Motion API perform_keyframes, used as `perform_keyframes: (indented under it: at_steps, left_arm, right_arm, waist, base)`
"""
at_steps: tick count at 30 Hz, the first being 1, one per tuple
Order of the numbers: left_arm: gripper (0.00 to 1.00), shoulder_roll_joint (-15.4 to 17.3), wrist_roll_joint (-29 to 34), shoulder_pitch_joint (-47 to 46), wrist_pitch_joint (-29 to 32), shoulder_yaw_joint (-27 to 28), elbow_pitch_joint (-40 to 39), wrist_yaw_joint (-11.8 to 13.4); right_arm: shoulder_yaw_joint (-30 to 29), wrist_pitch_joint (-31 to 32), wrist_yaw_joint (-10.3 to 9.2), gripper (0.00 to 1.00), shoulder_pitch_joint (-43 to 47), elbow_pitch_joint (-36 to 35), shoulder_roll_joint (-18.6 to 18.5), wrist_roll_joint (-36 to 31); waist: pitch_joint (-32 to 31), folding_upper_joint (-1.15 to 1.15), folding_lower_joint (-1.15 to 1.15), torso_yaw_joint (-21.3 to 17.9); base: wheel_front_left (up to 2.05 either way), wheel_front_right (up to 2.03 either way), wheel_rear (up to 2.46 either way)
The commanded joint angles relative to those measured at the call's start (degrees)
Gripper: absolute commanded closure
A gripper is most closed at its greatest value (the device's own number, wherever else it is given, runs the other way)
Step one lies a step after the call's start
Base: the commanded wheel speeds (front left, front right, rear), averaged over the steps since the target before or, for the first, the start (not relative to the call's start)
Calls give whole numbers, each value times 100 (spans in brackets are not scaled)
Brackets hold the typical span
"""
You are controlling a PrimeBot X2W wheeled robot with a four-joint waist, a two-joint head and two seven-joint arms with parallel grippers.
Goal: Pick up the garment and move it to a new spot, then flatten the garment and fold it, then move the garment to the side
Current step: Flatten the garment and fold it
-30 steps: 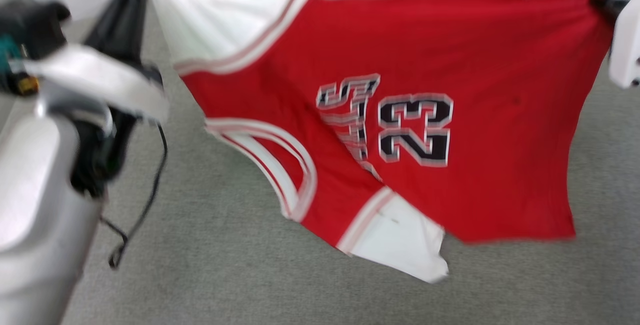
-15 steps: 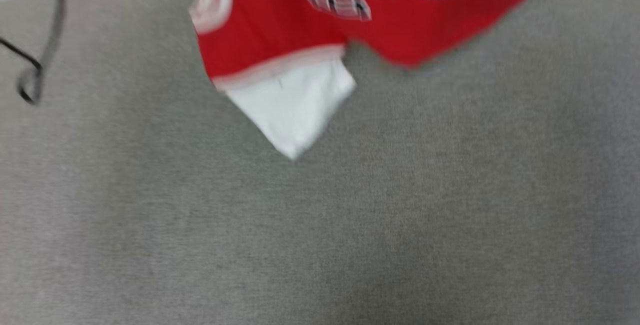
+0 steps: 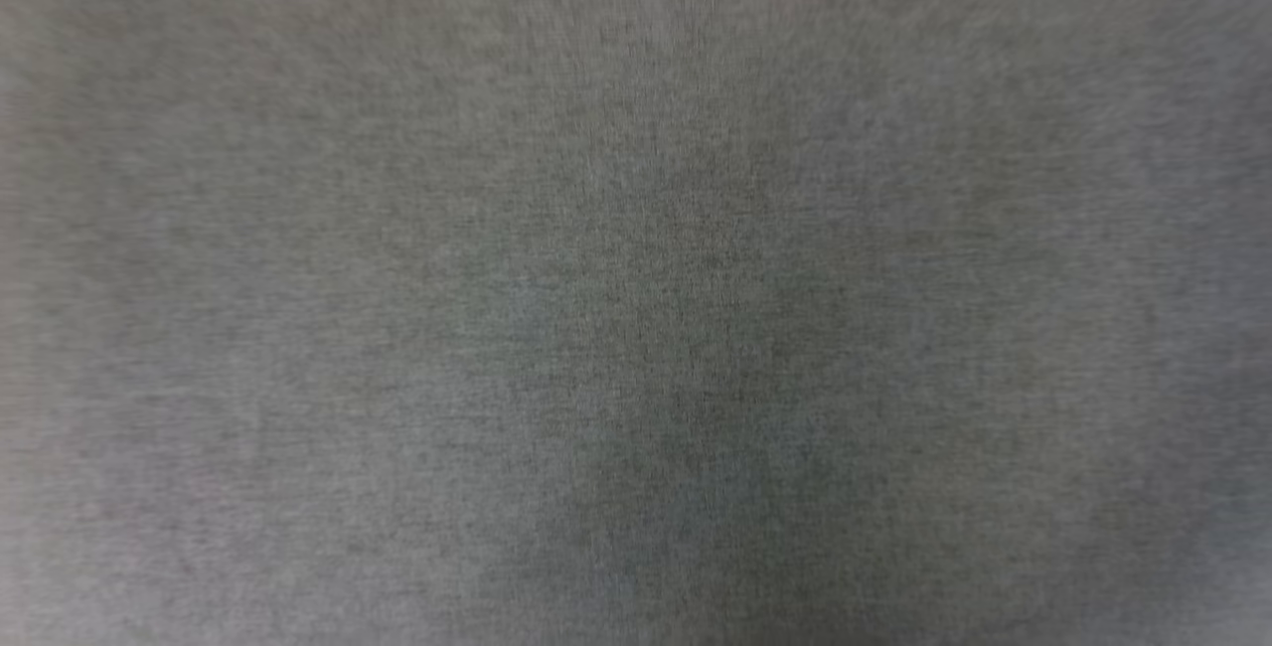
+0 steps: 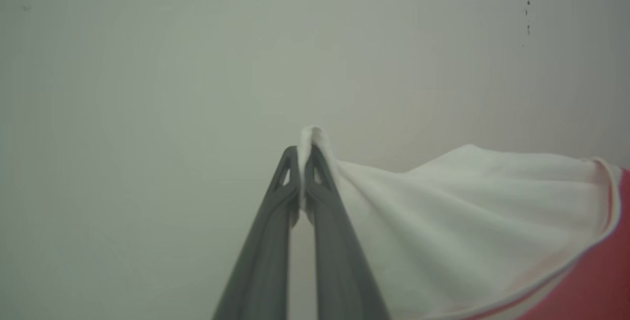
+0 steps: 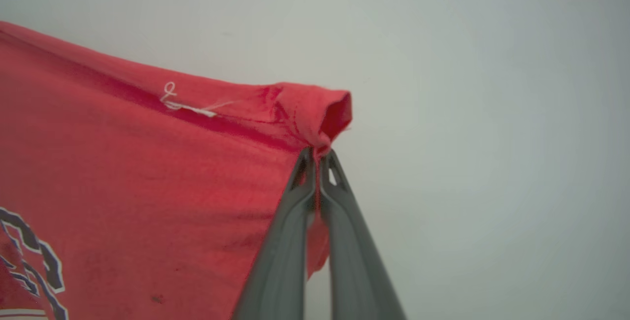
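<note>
Surface: a grey, felt-like surface (image 3: pixel 636 288) lies under the head camera, blurred by motion; whether it is a worktop cover or the floor cannot be told.
Background: a pale plain wall (image 4: pixel 147 64) stands behind both wrist views.
Left gripper: the left gripper (image 4: pixel 301 155) is pinched tight on the tip of a white sleeve of the shirt (image 4: pixel 467 221).
Right gripper: the right gripper (image 5: pixel 319 156) is clamped on a bunched red corner beside the small white logo (image 5: pixel 189 106).
Shirt: it hangs in the air between the two grippers, with the black-white lettering (image 5: pixel 34 256) low on the near side.
Change: a second ago the head view showed the shirt spread wide, half a second ago only its lower edge, and now bare grey. The whole picture has shifted, so the camera has dipped; the shirt has moved too.
Meaning: the carry to a new spot seems under way, with laying down, flattening and folding not yet done.
Containers: none is involved; the shirt lies in nothing.
</note>
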Motion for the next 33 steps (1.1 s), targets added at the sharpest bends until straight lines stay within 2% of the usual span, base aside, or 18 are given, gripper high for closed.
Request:
perform_keyframes:
  at_steps: [1,9,19,26,30,33]
  left_arm:
    - [100,66,-13,-138,-51,56,41,9]
    - [100,3,-108,-38,-225,108,135,52]
    - [100,-290,-458,709,-551,125,353,-110]
    - [100,-399,-804,1915,-935,218,204,-281]
    - [100,-411,-1076,3100,-1104,317,-132,-314]
    - [100,-403,-1276,4148,-1182,400,-446,-212]
  right_arm:
    - [27,-87,-10,100,-185,59,-22,-8]
    - [359,-446,-9,100,-667,382,-28,-18]
    - [919,-481,-9,100,-378,784,-31,298]
    - [1235,-477,-9,100,583,643,-328,737]
    - [1286,-495,-9,100,1572,417,-549,1049]
    - [1181,-505,-9,100,2469,241,-640,1308]
  waist:
    - [461,0,-1,-27]
    - [964,0,-1,68]
    - [923,0,-1,267]
    - [402,0,-1,426]
    - [-65,0,-1,490]
    - [-439,0,-1,496]
  base:
    - [0,0,0]
    - [0,0,0]
    - [0,0,0]
    - [0,0,0]
    - [0,0,0]
    - [0,0,0]
